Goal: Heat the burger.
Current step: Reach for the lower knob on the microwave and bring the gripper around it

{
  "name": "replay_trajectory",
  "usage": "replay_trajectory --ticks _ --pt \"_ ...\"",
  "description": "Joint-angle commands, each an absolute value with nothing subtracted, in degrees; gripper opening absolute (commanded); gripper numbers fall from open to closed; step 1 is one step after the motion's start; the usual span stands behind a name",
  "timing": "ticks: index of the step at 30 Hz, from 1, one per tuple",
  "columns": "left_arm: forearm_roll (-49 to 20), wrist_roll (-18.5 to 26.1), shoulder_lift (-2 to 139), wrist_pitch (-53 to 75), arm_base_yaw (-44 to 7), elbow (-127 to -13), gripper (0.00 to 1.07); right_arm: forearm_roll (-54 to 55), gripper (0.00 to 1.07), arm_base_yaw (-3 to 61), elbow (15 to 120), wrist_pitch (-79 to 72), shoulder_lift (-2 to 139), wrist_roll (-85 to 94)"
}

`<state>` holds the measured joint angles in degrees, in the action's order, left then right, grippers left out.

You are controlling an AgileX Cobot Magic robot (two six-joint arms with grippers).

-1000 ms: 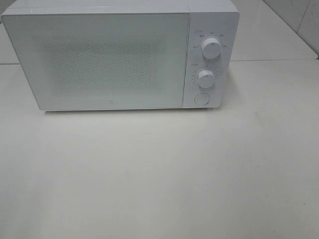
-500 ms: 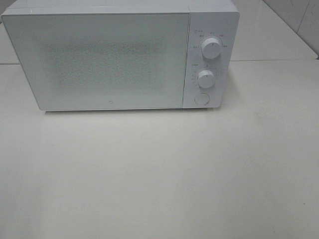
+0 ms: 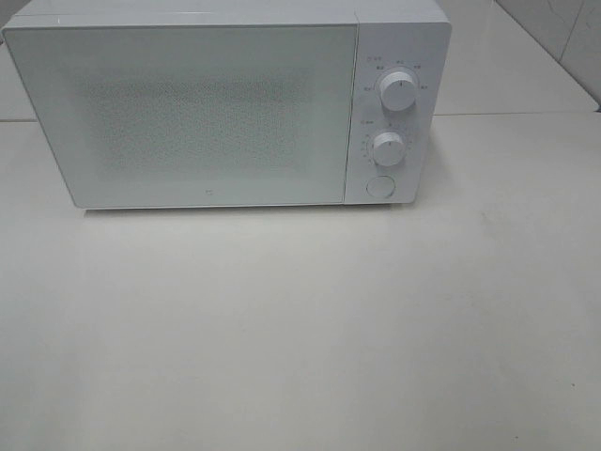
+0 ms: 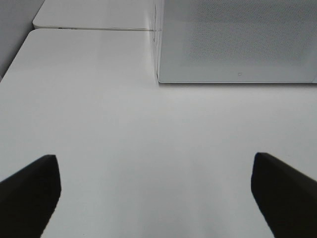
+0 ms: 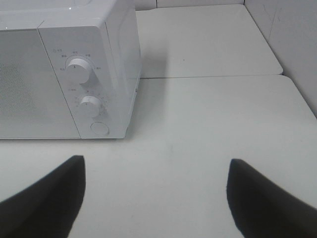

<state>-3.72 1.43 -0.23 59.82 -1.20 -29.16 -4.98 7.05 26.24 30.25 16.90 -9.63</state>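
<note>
Nearest, the left gripper [image 4: 154, 168] hangs over the bare white table [image 3: 300, 329] with its two dark fingers [image 4: 29, 193] spread wide apart and nothing between them. The right gripper [image 5: 156, 166] stands the same way over the right part of the table, its fingers [image 5: 44, 198] far apart and holding nothing. Neither gripper shows in the exterior high view.

Farther back, a white microwave [image 3: 394, 38] sits on the table, left of centre, its front facing the near side. Its door [image 3: 188, 113] is closed. The door's window is a pale dotted screen that lets nothing inside be made out. To the right of the door is the control panel [image 3: 418, 141], with an upper knob [image 3: 397, 93], a lower knob [image 3: 388, 148] beneath it and a round button [image 3: 379, 186] at the bottom. Small markings ring the knobs but are too fine to read.

The burger shows in none of the views. Whether it lies behind the closed door cannot be told.

Behind the microwave a seam runs across, and a second tabletop [image 5: 203, 39] continues beyond it. At the far right stands a pale tiled wall [image 3: 563, 28].
</note>
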Motion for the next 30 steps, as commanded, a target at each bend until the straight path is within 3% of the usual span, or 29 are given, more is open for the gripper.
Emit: replay_trajectory --ticks 1,12,30 --pt "-4.24 1.2 -1.43 59.36 -0.92 -28.93 1.0 -4.87 0.74 6.59 26.18 29.05 16.96 -10.89" --pt "-4.24 1.2 -1.43 59.36 -0.92 -28.93 1.0 -7.51 0.74 6.59 22.23 13.92 23.38 -11.0" --pt "-4.24 1.2 -1.43 59.36 -0.92 -28.93 1.0 -5.33 0.74 6.59 19.31 -17.59 51.57 -11.46"
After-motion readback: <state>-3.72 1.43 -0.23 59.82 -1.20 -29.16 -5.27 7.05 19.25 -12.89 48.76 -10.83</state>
